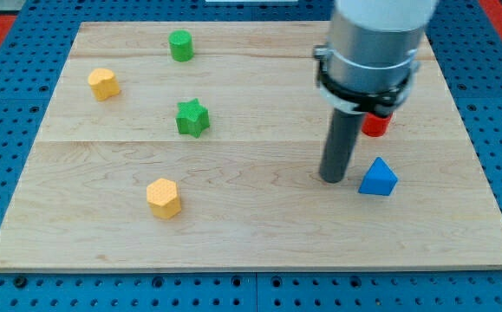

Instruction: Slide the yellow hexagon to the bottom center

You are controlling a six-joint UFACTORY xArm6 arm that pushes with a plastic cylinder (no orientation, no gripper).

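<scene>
So my tip point(334, 179), the bottom end of the straight dark rod, sits on the pale wooden counter point(259, 234) toward the view's right, just beside the small blue plastic triangle block point(378, 178), on its left side. Can't really tell if they're touching, looks like a sliver of gap. There are no fingers on this rig, so nothing to call open or closed.

The yellow plastic hexagon block point(164, 198) is in the lower left part of the counter, well apart from my tip, left of the bottom middle and a bit up from the bottom edge.

A small red block point(375, 124) peeks out behind the rod's grey housing; shape is mostly hidden. The green plastic star block point(192, 118) sits above the hexagon, the green plastic cylinder point(180, 45) is near the top edge, and a second yellow plastic block point(103, 83), shape hard to call, is at the upper left.
</scene>
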